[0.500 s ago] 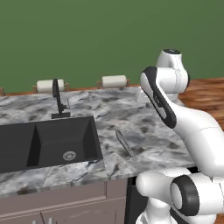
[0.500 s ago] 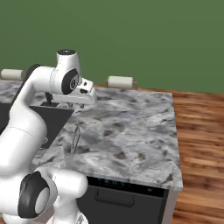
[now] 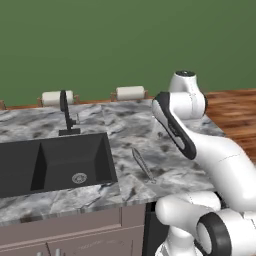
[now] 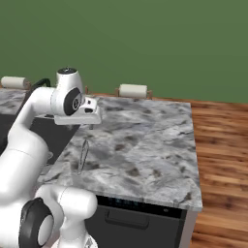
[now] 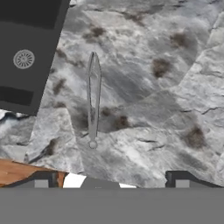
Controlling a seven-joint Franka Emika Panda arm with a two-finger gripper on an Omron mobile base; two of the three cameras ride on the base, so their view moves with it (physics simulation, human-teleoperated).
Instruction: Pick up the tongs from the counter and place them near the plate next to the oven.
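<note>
Nothing on the tabletop (image 3: 125, 130) is shifting since half a second ago; only the arm is easing slightly. Above the stone, the pincer (image 5: 111, 179) is hovering with jaws spread wide and empty. Below and slightly left of it in the hand view, the tongs (image 5: 92, 103) are lying flat, long axis running near to far. Left of them, the black sink (image 3: 55, 162) is sitting close, the faucet (image 3: 66, 114) beyond; nothing is blocking the descent.

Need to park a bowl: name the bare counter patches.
Widest bare stretch: the counter from the tongs to its wood-floor end. Another strip runs behind, beside the paper roll. Tightest: the strip between the sink and the tongs.
</note>
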